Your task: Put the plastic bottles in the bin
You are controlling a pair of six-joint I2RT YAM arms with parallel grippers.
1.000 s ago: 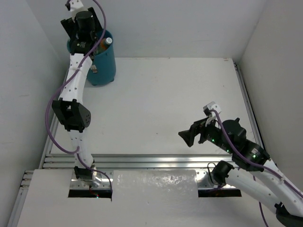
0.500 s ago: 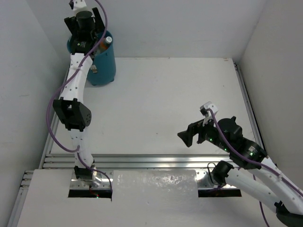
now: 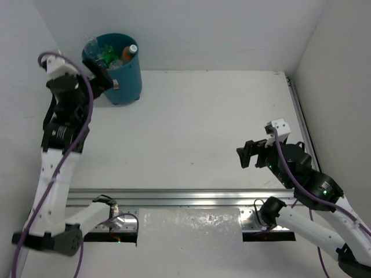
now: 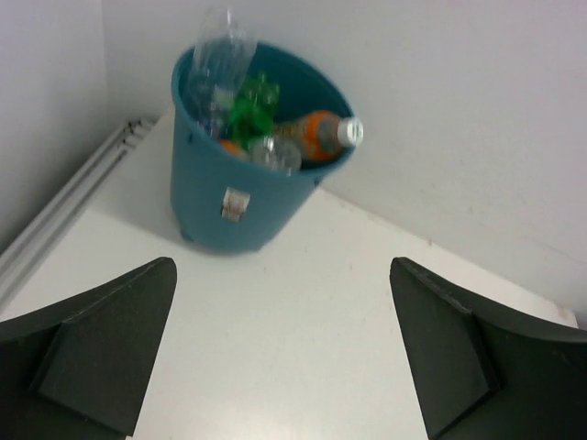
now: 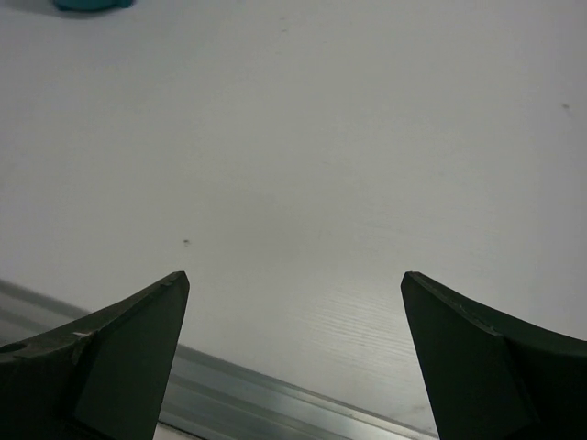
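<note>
The teal bin [image 3: 126,81] stands at the far left corner by the wall. Several plastic bottles lie inside it: an orange one with a white cap [image 3: 130,53], a green one [image 3: 108,53] and a clear one [image 3: 91,44] sticking above the rim. The left wrist view shows the bin [image 4: 209,188] with the orange bottle [image 4: 319,137], the green bottle [image 4: 251,105] and clear bottles [image 4: 215,50]. My left gripper [image 3: 103,81] [image 4: 282,275] is open and empty, just in front of the bin. My right gripper [image 3: 246,155] [image 5: 295,280] is open and empty over bare table at the near right.
An aluminium rail [image 3: 191,194] runs along the table's near edge and shows in the right wrist view [image 5: 257,394]. More rails run down the left side [image 4: 64,220] and right side [image 3: 301,116]. White walls close in the back and both sides.
My left arm has drawn back from above the bin toward the near left, uncovering the bottles inside. My right gripper has shifted a little to the right.
</note>
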